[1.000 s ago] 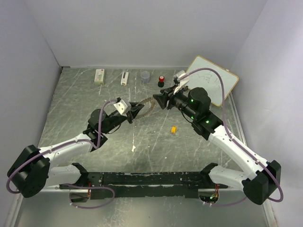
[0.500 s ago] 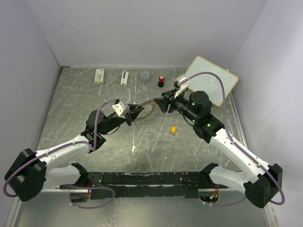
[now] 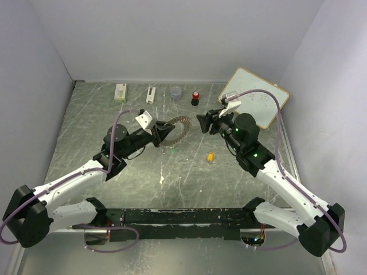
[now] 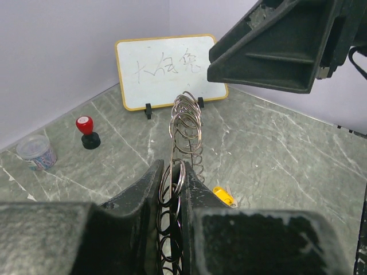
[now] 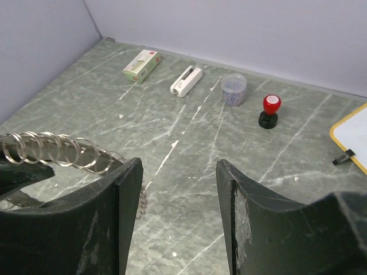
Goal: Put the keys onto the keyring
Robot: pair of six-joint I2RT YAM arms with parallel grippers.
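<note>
The keyring (image 3: 178, 128), a large metal ring crowded with small silvery rings, is held on edge above the table by my left gripper (image 3: 162, 133). In the left wrist view the ring (image 4: 184, 121) stands upright, pinched between the jaws of the left gripper (image 4: 175, 173). My right gripper (image 3: 203, 122) is open and empty just right of the ring, apart from it. In its wrist view the right gripper (image 5: 179, 183) gapes wide, with the ring (image 5: 54, 150) at the left. The yellow-orange key (image 3: 210, 156) lies on the table and also shows in the left wrist view (image 4: 223, 195). I can just make out the green key below the ring in the top view.
A whiteboard (image 3: 259, 97) leans at the back right. Along the back stand a red-topped black knob (image 3: 195, 98), a small grey cup (image 3: 176, 93), a white device (image 3: 151, 94) and a small box (image 3: 120, 92). Walls close in on three sides.
My left gripper has kept the keyring almost in place. My right gripper has drawn back from the ring's right edge, and its arm has shifted right.
</note>
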